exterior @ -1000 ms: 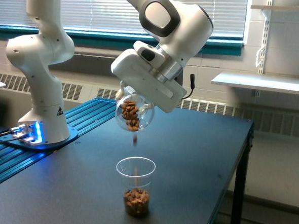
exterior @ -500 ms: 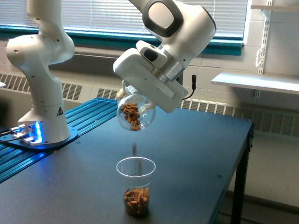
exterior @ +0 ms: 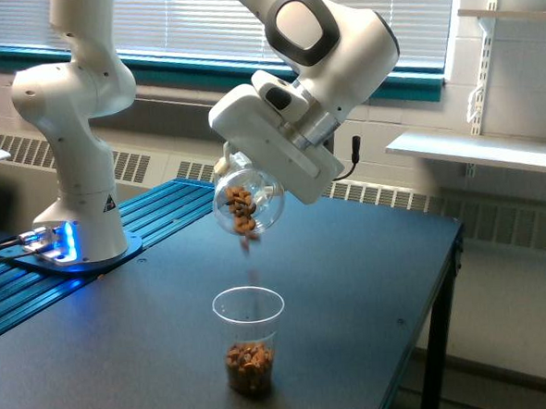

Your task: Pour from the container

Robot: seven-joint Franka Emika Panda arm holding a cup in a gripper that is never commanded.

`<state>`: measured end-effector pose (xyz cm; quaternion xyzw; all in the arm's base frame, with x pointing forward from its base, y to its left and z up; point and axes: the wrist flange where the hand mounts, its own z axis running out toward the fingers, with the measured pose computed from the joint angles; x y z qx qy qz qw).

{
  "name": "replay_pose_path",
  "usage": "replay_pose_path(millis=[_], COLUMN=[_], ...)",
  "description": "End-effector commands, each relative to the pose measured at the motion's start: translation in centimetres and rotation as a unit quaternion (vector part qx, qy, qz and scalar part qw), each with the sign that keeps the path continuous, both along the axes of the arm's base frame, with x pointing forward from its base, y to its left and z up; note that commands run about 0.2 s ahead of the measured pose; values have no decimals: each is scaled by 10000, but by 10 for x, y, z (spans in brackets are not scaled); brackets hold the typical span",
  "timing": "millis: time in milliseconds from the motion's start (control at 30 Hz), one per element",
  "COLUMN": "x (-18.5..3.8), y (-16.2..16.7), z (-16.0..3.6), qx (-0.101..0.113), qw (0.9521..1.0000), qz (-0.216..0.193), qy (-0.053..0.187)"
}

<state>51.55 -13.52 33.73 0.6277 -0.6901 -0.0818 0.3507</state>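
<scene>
The container, a clear round-bodied cup with brown nuts inside, hangs tilted mouth-down above the table. My gripper is shut on it from the side; its fingers are mostly hidden behind the white hand and the container. A nut is dropping from the mouth. Directly below stands a clear tapered cup on the dark table, upright, with a layer of nuts in its bottom. The container is well above the cup's rim, not touching it.
The arm's white base stands on a blue ribbed platform at the exterior view's left, with a lit blue unit beside it. The table's edge runs down the exterior view's right. White shelves hang on the wall behind.
The gripper and container have shifted slightly up and toward the exterior view's right. Nuts keep falling into the cup below, and the container holds slightly fewer.
</scene>
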Motion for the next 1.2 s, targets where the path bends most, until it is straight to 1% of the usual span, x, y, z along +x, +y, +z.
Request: replay_pose_path(millis=[33, 267, 567, 733, 900, 1200], x=[3, 5, 11, 15, 16, 16], y=[4, 4, 4, 2, 1, 0], z=[3, 9, 22, 24, 24, 28], qx=[24, 29, 54, 66, 27, 70], qw=[9999, 9997, 9990, 9989, 9987, 9983], qz=[96, 98, 92, 104, 141, 146], qy=[101, 204, 429, 457, 489, 562])
